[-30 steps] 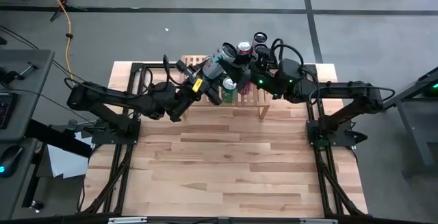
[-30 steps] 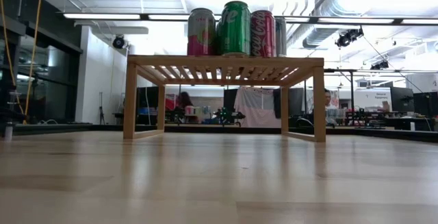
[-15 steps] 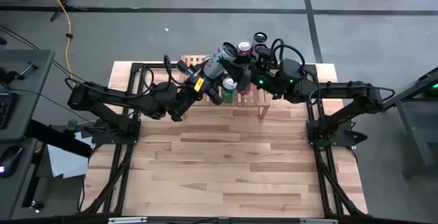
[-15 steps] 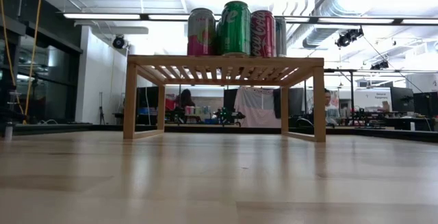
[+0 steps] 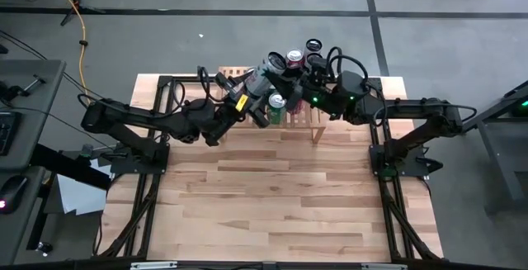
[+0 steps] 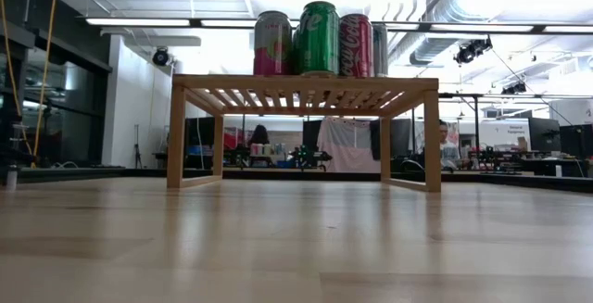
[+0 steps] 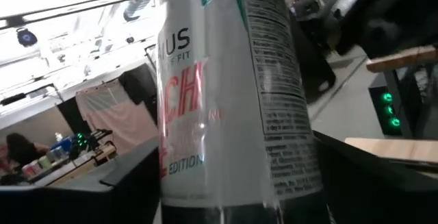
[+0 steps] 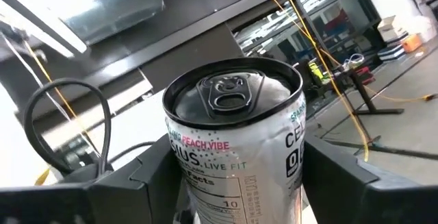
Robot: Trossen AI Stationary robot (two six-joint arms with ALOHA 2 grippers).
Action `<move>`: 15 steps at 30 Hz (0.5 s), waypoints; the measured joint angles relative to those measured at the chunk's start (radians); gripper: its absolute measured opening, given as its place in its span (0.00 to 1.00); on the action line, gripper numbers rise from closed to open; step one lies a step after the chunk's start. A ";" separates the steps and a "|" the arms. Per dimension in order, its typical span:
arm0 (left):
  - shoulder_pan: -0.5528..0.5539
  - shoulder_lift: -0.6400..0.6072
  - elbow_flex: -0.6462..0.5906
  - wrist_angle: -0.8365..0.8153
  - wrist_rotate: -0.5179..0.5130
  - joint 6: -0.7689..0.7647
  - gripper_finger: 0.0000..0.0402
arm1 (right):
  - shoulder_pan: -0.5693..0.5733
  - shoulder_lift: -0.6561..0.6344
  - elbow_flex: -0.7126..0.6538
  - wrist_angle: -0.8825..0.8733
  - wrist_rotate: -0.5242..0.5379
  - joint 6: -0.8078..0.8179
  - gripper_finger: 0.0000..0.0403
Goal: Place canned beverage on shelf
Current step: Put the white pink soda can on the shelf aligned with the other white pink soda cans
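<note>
Above the shelf (image 5: pixel 307 120), both grippers flank one white can (image 8: pixel 236 142): right gripper (image 8: pixel 236 183) pinching it, left gripper (image 7: pixel 226 196) spread beside it.

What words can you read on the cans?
"PEACH VIBE" and "LIVE FIT" on the white can.
"EDITION" on the same white can, seen from the left wrist.
Small print on its side: too small to read.
"Coca-Cola" on the red can. Green can, pink can: logos too blurred.
</note>
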State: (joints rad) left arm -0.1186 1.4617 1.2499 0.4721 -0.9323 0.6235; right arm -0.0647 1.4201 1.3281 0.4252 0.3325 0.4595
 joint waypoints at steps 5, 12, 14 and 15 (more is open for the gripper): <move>-0.003 -0.038 0.001 -0.072 -0.013 -0.010 0.85 | -0.009 -0.065 -0.002 -0.068 -0.002 -0.077 0.58; -0.008 -0.159 0.002 -0.392 0.076 -0.261 0.86 | -0.021 -0.239 0.001 -0.314 0.009 -0.195 0.58; 0.009 -0.201 0.002 -0.511 0.167 -0.369 0.86 | -0.015 -0.294 0.001 -0.458 0.008 -0.209 0.58; 0.022 -0.222 0.001 -0.568 0.226 -0.427 0.86 | -0.010 -0.318 0.001 -0.533 0.006 -0.211 0.58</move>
State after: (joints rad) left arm -0.0971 1.2400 1.2512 -0.0954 -0.7068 0.1969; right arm -0.0744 1.1023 1.3289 -0.1082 0.3381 0.2487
